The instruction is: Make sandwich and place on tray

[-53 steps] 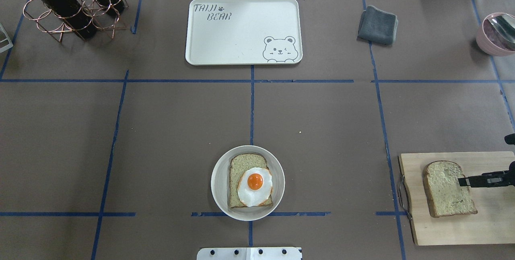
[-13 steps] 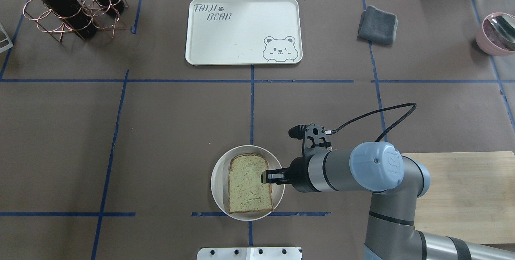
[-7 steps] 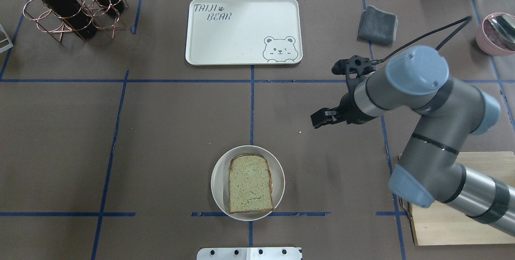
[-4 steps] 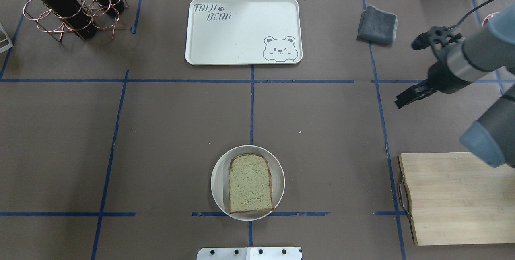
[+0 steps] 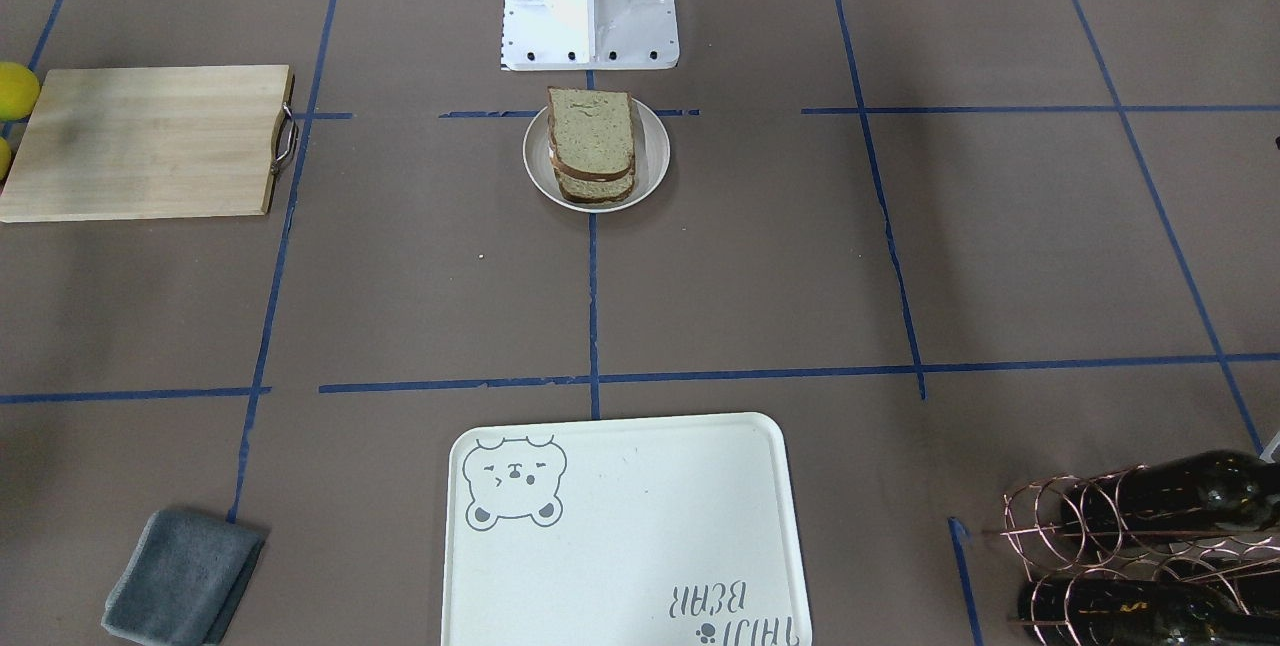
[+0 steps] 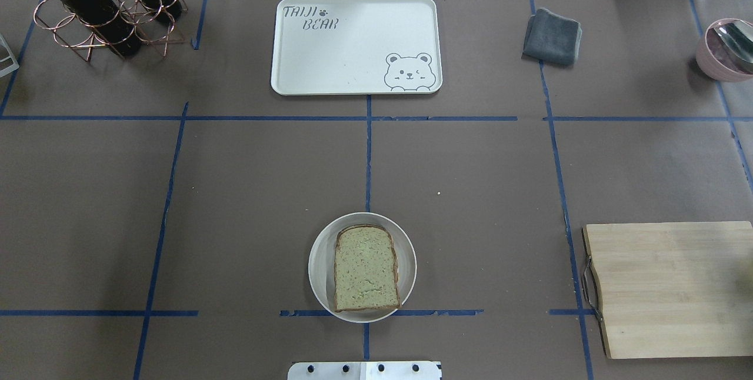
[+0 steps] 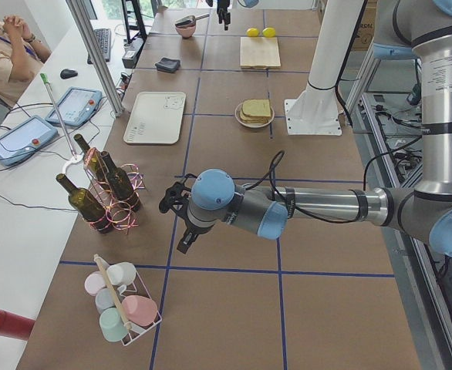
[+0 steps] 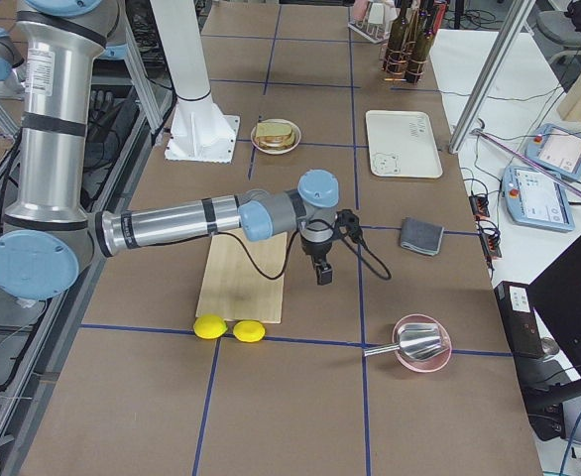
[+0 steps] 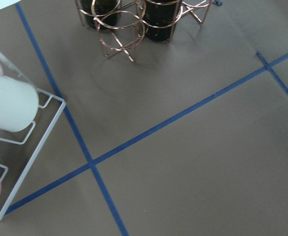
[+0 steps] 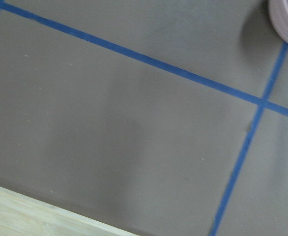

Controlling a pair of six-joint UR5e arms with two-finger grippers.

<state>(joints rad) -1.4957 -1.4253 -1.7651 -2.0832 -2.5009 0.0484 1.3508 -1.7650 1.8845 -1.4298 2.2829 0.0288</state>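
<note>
The sandwich [image 6: 365, 268] lies stacked on a small round white plate [image 6: 317, 262] near the robot's base; the top bread slice covers the egg, which is hidden. It also shows in the front view [image 5: 592, 141]. The cream tray [image 6: 353, 45] with the bear drawing lies bare at the far middle of the table. My left gripper [image 7: 184, 245] hangs over the table near the bottle rack, far from the sandwich. My right gripper [image 8: 323, 278] hangs beside the wooden board. Both show only in side views, so I cannot tell whether they are open or shut.
A light wooden board [image 6: 670, 289] lies at the right front. A folded grey cloth [image 6: 552, 36] and a pink bowl with a spoon [image 6: 726, 47] are at the far right. A copper bottle rack [image 6: 106, 3] stands far left. Two lemons [image 8: 229, 328] lie by the board.
The second bread slice went from the board onto the egg on the plate. My right gripper let go of it and withdrew to the right, out of the overhead view.
</note>
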